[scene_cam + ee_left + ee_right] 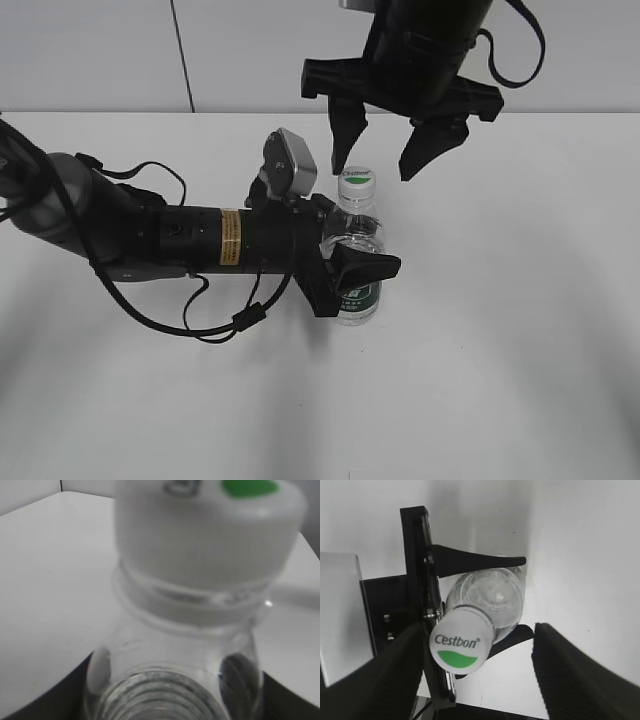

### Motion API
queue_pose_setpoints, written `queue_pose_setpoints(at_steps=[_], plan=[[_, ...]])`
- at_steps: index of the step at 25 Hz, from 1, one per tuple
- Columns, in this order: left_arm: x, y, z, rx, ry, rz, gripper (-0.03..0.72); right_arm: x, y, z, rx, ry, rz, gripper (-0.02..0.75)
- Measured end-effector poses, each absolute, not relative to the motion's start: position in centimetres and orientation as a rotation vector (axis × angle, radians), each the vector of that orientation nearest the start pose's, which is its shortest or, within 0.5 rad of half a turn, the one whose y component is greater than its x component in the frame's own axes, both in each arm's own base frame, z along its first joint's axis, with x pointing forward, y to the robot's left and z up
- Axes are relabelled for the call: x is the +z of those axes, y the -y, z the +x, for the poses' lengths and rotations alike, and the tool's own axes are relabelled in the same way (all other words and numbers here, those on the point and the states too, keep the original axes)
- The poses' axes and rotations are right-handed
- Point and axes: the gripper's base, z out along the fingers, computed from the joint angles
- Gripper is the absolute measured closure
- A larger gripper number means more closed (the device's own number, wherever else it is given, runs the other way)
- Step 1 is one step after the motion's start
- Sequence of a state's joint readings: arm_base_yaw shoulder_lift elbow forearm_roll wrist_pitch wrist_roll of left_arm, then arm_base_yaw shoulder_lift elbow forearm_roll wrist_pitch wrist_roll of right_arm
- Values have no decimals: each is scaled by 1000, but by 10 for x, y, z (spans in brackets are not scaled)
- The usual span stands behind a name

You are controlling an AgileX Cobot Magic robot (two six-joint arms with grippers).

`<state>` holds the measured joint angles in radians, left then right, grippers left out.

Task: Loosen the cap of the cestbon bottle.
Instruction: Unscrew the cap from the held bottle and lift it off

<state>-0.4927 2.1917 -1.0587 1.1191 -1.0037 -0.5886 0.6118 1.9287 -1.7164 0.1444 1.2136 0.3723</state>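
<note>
While the left gripper [345, 262] clamps the body of the bottle [358, 262] and keeps it upright on the white table [520, 350], the right gripper [388, 140] hangs above the cap [357, 182] with its jaws spread wide, holding nothing. By the look of it, the step in hand is the approach for the twist — the bottle is steadied, the cap not yet touched. In the right wrist view the cap [461, 646] sits close to one finger [395, 670] and well clear of the other, so the next move seems to call for centring the open jaws over the cap, lowering until the fingertips flank its side wall, then closing and turning. The bottle stands near the middle of the table — small, clear, with ribbed shoulders and a dark green label [358, 293] partly hidden by the near finger of the left gripper. Its cap is round and white, marked on top with a green half-circle and the word "Cestbon". Seen in the left wrist view, the cap [207, 535] rests down on its neck ring, apparently still screwed on.
</note>
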Motion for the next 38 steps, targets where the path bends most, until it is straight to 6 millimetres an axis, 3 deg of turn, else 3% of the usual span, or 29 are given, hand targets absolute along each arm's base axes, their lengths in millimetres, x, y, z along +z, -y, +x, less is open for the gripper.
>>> queue_pose_setpoints(at_steps=[24,32,38], plan=[[99,247,315,-1019,-1582,1203,285,264,-255,326,330,-2992,-341,218],[99,247,315,-1019,-1582,1202,285,271,-256,328,341,-2968,-342,346],[99,247,315,-1019,-1582,1202,285,271,-256,328,337,-2966,-343,372]])
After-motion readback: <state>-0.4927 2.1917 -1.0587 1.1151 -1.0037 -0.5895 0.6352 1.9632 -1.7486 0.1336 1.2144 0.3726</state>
